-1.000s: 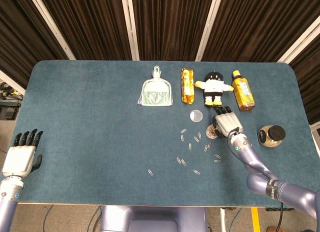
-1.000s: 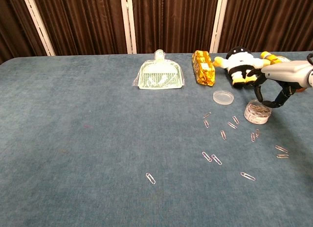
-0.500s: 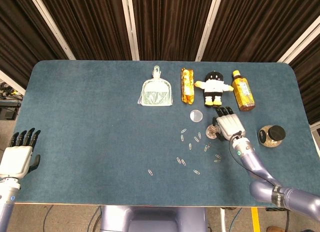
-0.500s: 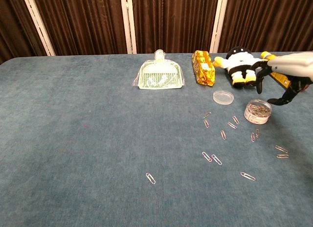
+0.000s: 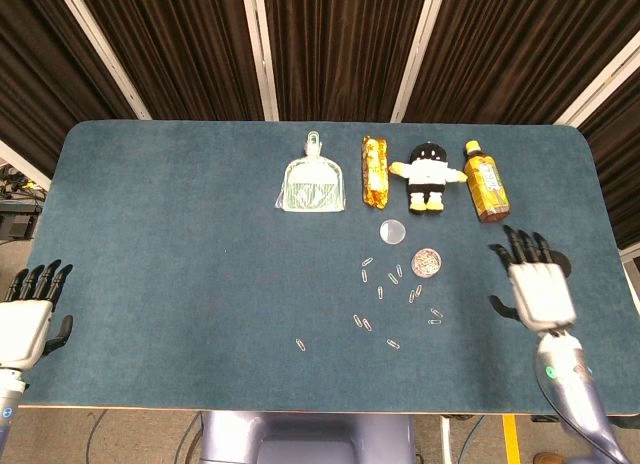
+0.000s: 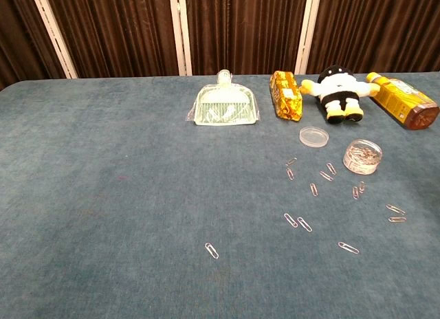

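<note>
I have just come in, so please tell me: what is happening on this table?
Neither hand holds anything. The right hand hovers open beside the clear tub of paper clips, whose lid lies apart. Loose paper clips are scattered on the blue table. The left hand hovers open at the table's edge.

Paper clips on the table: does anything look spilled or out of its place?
Yes. Paper clips lie scattered loose on the table, beside the small open tub that holds more. Its clear lid lies apart. The bottle lies on its side.
</note>
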`<state>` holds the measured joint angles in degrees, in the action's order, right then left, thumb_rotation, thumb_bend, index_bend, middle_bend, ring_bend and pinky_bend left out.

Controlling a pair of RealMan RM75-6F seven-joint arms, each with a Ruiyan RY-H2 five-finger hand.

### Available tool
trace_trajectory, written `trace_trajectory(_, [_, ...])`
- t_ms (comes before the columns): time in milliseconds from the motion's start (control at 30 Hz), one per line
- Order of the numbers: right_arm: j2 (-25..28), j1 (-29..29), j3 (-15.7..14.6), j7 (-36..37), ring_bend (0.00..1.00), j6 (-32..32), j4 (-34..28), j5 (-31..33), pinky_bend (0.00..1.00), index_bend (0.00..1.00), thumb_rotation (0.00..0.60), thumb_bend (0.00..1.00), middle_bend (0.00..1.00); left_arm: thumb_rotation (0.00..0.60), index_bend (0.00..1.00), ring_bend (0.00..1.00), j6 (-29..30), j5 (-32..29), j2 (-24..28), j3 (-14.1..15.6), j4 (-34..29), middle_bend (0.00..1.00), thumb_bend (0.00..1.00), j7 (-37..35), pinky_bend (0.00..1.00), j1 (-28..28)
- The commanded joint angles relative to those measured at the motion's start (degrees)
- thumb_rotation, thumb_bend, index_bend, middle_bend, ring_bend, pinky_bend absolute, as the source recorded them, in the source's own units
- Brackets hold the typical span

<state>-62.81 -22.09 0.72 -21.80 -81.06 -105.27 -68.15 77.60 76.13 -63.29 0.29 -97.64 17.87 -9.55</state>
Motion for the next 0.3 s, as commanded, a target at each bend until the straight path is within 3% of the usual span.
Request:
trace_trajectory(33, [-0.5,11.2,-4.3,7.2,0.00,-13.6,3.6,-7.0,0.00,0.13,0.600,0.16,0.00,0.600,0.00,0.00,2.3,2.3,0.4,0.7,-0.4,0.00,0.48,-0.6,0.00,1.2])
trace_trajectory(133, [-2.5,14.6,-5.1,13.3,0.00,-16.4,9.1,-10.3,0.00,0.12,0.600,0.14,0.00,0.600,0.00,0.00,5.0,4.9,0.6,1.1,-0.7,0.00,0.49,-1.2,0.00,2.4])
trace_trajectory(300, [-1.8,16.4,-4.7,16.7,0.00,-17.9,10.6,-14.0,0.00,0.11,0.600,0.13,0.00,0.600,0.00,0.00,6.8,6.3,0.7,1.2,-0.9,0.00,0.48,-1.2,0.00,3.4])
